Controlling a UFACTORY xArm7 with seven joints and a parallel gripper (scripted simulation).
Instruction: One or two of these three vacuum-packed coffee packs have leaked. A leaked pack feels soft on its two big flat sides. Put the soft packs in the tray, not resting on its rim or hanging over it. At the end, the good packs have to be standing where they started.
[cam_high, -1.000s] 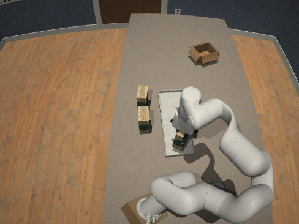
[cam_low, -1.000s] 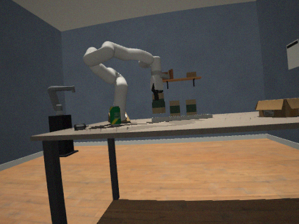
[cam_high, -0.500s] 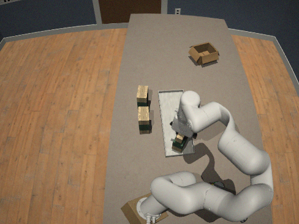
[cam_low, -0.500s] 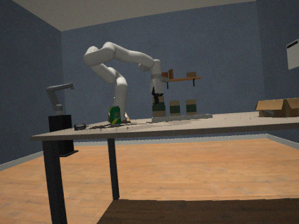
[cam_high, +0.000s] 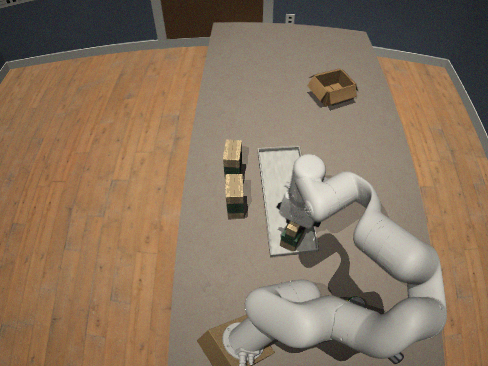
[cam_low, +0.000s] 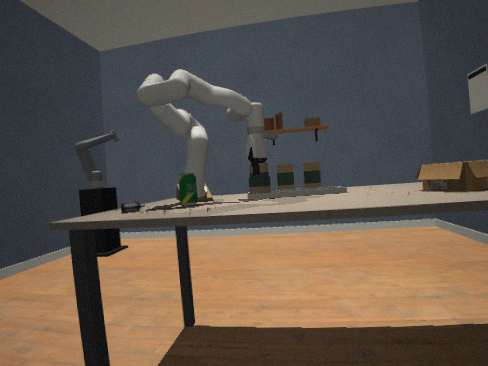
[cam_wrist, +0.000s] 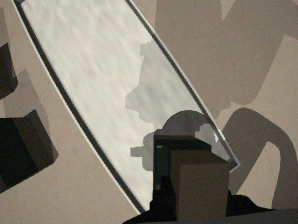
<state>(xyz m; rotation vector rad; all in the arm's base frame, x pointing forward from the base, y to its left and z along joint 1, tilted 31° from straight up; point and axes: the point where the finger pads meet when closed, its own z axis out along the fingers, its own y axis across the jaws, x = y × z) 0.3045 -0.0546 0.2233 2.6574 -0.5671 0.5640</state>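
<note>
1. Top view, centre: a long grey table (cam_high: 280, 75) runs from the upper edge of the frame to the lower edge, flanked on both sides by wooden floor.
2. Top view, just right of centre: a shallow rectangular tray (cam_high: 274, 165) with a pale floor and a thin raised rim lies on the table, its long axis running up and down the frame.
3. Top view, lower end of the tray: the gripper (cam_high: 294, 226) is clenched on one coffee pack (cam_high: 291, 235), tan on top with a dark green band. The held pack stands upright within the tray's outline; in the exterior view it (cam_low: 259, 179) sits low over the tray, but whether it touches the tray floor cannot be told.
4. Wrist view, lower centre: the same pack (cam_wrist: 193, 185) appears as a brown block between dark fingers, over the near corner of the tray (cam_wrist: 87, 63).
5. Top view, left of the tray: two further packs stand upright on the table, one above (cam_high: 232, 154) the other (cam_high: 235, 194), close together and apart from the tray.
6. Top view, upper right: an open cardboard box (cam_high: 332, 87) rests on the table, well apart from the tray.
7. Exterior view, left of centre: a green can (cam_low: 188, 188) stands near the arm's foot.
</note>
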